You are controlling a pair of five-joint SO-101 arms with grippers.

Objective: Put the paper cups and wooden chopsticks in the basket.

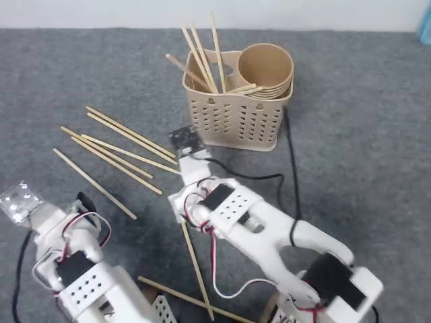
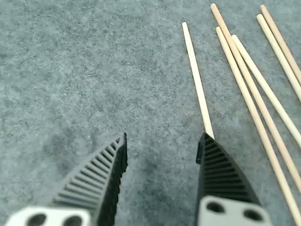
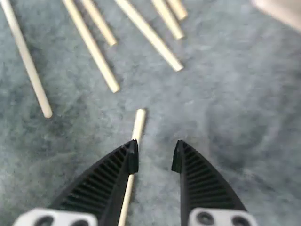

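While paper cups [image 1: 266, 67] sit in basket [image 1: 232, 124], left fingers [image 2: 106, 174] spread, right fingers [image 3: 200, 183] parted above chopstick [image 3: 138, 122].

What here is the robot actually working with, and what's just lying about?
Part of the job:
basket
paper cups, stacked inside it
chopsticks standing in it
loose chopsticks on the carpet

Just lying about:
black cable beside the basket
grey carpet underneath everything

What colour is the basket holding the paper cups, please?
The basket is beige, with slotted walls; clearest in the high view.
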